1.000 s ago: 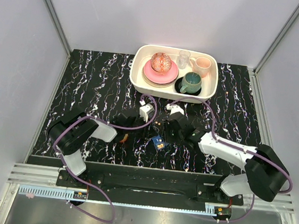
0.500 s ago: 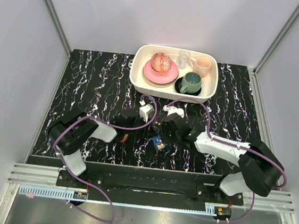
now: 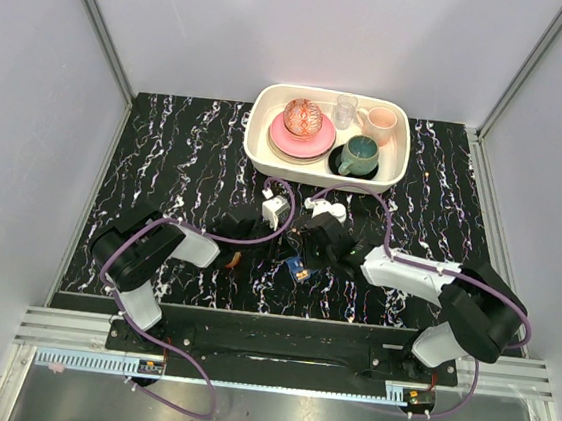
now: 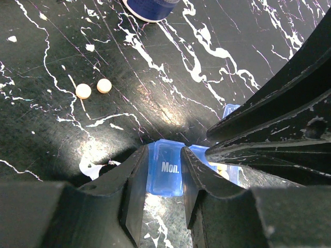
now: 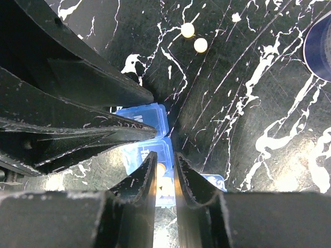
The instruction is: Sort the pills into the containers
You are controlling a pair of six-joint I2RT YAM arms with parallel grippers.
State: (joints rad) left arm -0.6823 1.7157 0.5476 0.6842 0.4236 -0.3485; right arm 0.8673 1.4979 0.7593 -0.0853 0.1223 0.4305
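Note:
The blue translucent pill box [image 4: 166, 168] lies on the black marbled table, and my left gripper [image 4: 163, 175] is shut on its "Mon." compartment. From above the same box [image 3: 298, 267] shows between the two arms. My right gripper [image 5: 165, 173] hangs over the neighbouring compartment [image 5: 142, 152], its jaws nearly together with a cream pill [image 5: 161, 171] between the tips. Two loose pills [image 4: 83, 91] [image 4: 104, 86] lie on the table beyond the box. The small orange cup [image 3: 235, 258] stands left of the box by the left arm.
A dark blue round thing with a white rim [image 4: 150, 8] sits just past the loose pills. At the back a white tray [image 3: 259, 148] holds pink plates, a pink cup [image 3: 378, 120], a teal mug [image 3: 359, 155] and a glass.
The right arm has swung left, bringing its gripper over the pill box beside the left gripper. The left arm and the box have stayed put.

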